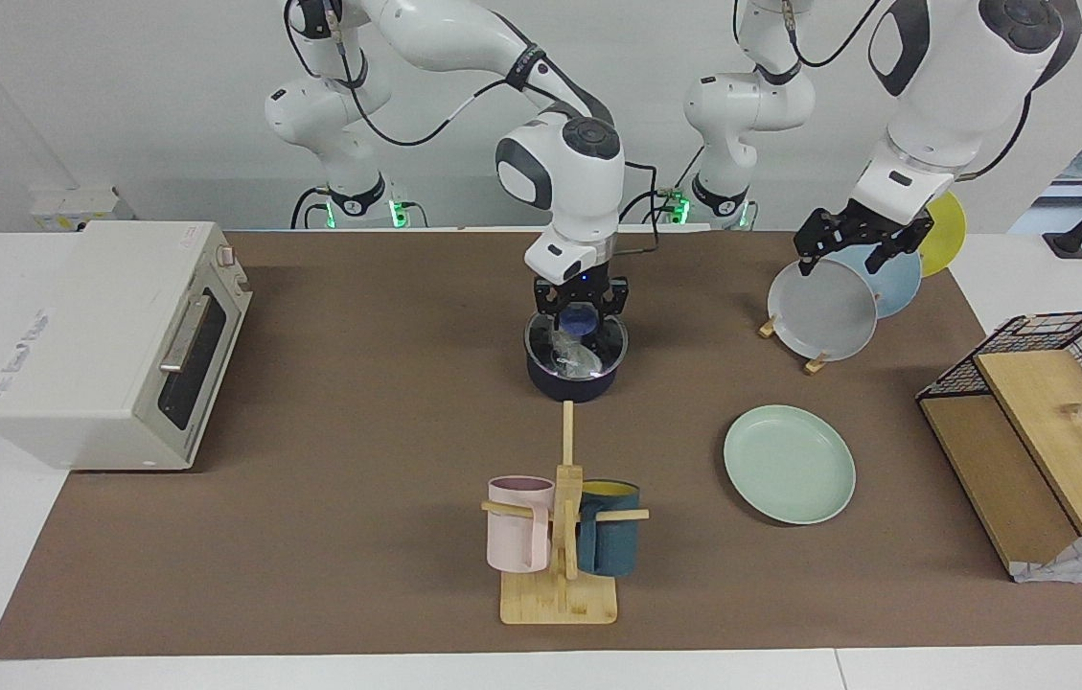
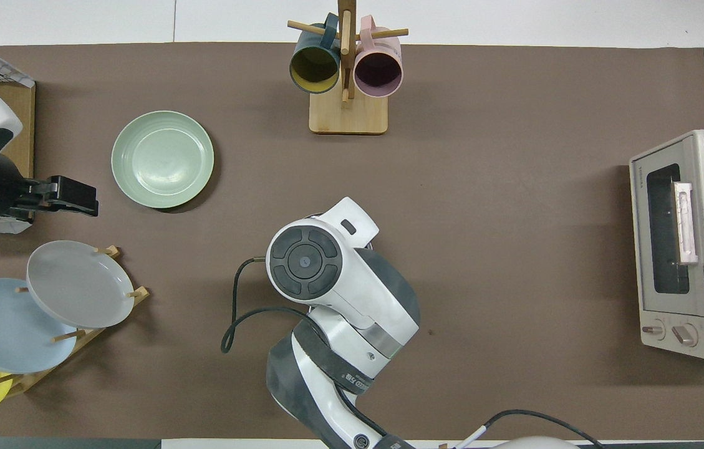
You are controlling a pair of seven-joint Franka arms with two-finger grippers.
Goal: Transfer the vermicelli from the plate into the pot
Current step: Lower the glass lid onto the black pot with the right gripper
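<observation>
The dark navy pot (image 1: 572,381) stands mid-table, nearer to the robots than the mug stand. The whitish vermicelli (image 1: 575,356) lies inside it. My right gripper (image 1: 581,324) hangs just over the pot's mouth, fingers apart, above the noodles. In the overhead view the right arm (image 2: 327,274) hides the pot and the vermicelli. The mint-green plate (image 1: 790,464) (image 2: 162,158) lies bare toward the left arm's end of the table. My left gripper (image 1: 847,257) (image 2: 74,199) waits open and empty over the plate rack.
A rack holds a grey plate (image 1: 822,309), a light blue plate (image 1: 895,278) and a yellow plate (image 1: 945,232). A wooden mug stand (image 1: 560,537) carries a pink mug and a dark teal mug. A toaster oven (image 1: 109,345) and a wire basket (image 1: 1068,383) stand at the table's ends.
</observation>
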